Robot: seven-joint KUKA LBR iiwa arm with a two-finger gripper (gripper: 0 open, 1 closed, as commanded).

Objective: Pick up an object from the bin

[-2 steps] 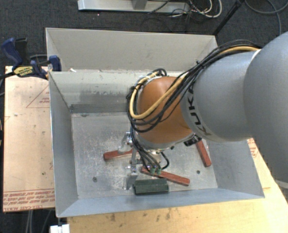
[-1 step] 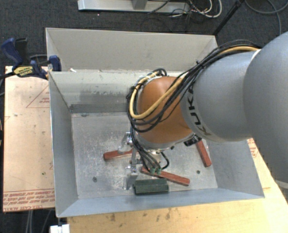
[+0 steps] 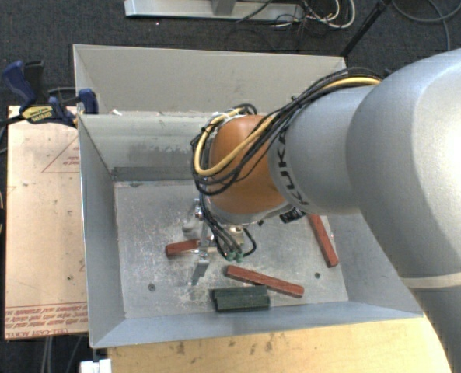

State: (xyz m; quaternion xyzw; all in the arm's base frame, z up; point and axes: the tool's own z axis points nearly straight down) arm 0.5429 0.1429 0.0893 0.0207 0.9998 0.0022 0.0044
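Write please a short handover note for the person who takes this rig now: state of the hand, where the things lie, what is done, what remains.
Hand: low in the bin, at the right end of a short red piece on the left of the floor. Whether it grips the piece cannot be told.
Other things: a long red stick and a dark block near the front wall, and another red stick at the right.
Done: the hand is down at the short piece.
Left: nothing looks lifted yet. Confirm the grip, then raise one thing out.

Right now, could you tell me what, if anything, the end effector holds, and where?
Nothing gripped, it seems: the open end effector straddles the right end of a short reddish-brown stick.
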